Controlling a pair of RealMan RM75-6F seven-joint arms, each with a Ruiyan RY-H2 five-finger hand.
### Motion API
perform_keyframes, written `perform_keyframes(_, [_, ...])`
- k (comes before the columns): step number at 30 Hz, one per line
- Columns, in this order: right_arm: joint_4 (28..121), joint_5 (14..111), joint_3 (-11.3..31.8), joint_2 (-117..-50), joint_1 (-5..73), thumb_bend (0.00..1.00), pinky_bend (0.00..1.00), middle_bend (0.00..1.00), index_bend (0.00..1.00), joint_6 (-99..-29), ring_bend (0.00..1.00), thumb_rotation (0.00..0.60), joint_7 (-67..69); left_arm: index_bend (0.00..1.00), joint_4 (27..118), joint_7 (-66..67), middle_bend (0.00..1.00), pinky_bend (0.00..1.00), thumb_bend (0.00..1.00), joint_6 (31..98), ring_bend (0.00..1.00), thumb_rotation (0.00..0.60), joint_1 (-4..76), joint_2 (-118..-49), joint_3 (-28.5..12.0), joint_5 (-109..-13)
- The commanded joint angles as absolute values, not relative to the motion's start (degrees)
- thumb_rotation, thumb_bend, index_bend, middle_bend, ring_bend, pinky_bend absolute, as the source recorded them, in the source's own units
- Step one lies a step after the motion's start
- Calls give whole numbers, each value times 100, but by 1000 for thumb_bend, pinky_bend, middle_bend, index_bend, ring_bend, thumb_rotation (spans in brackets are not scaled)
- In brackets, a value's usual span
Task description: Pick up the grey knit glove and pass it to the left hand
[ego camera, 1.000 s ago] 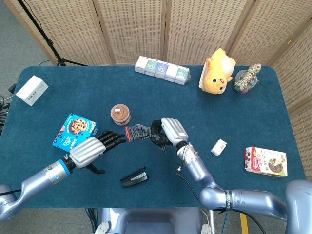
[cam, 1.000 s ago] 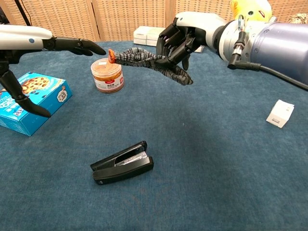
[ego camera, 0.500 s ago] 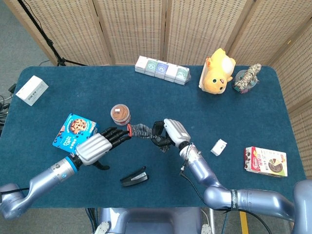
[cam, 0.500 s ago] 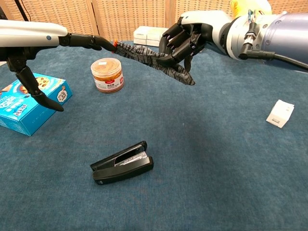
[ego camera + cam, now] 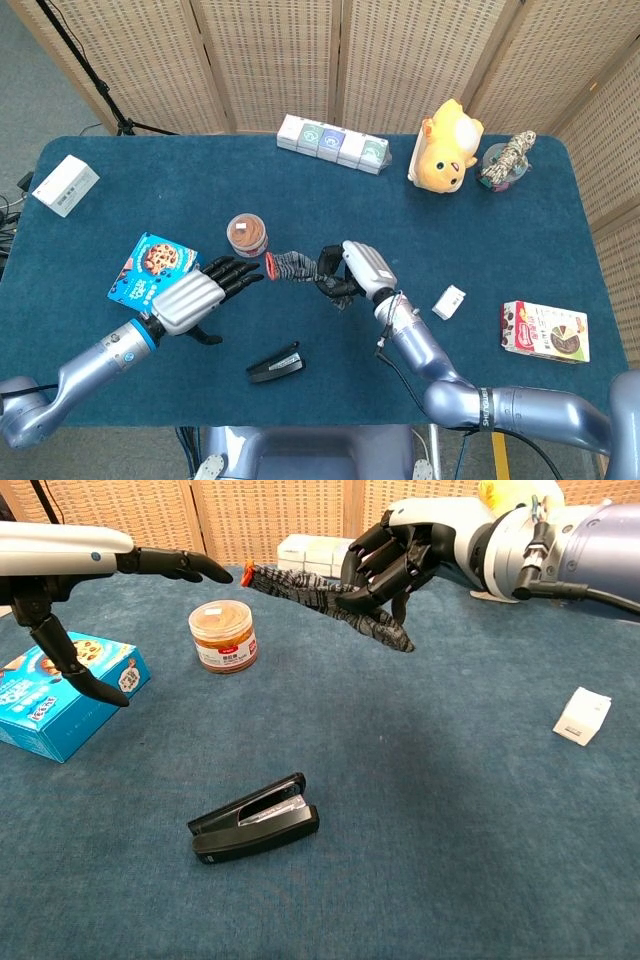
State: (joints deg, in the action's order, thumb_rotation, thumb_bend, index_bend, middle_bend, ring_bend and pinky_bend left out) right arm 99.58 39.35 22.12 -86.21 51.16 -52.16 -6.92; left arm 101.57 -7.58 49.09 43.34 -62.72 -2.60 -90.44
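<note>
Chest view: my right hand (image 5: 395,555) has its fingers curled around the grey knit glove (image 5: 330,600) and holds it in the air above the blue table (image 5: 450,810), the orange-trimmed cuff stretched out toward 9 o'clock and the finger end drooping at 5 o'clock below the grip. My left hand (image 5: 150,565) holds nothing, fingers extended flat, thumb hanging down, its fingertips (image 5: 215,573) just short of the cuff; I see a small gap, so no contact yet. Judgement: the glove is light, soft and limp, sags where unsupported, and the knit should not slip; I reckon the cuff end is the place for the left hand to take it, pinched across the fabric. Head view agrees: glove (image 5: 293,265) between the two hands, at 4 o'clock from the brown jar (image 5: 246,234). Hard to make out: how much glove is bunched inside the right palm, and which fingers actually pin it
</note>
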Motion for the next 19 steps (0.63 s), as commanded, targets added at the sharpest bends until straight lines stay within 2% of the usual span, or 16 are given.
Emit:
perform_keyframes(1, [9967, 3944, 2192, -8614, 5122, 453, 608, 581, 583, -5204, 496, 600, -672, 8, 10139, -745, 0, 0, 0, 4901, 0, 600, 4366, -6325, -280, -9013])
perform_keyframes(19, [10119, 4049, 2180, -8498, 5086, 453, 608, 581, 583, -5186, 496, 600, -370, 8, 10344, -263, 0, 0, 0, 4738, 0, 600, 4521, -6525, -387, -8554])
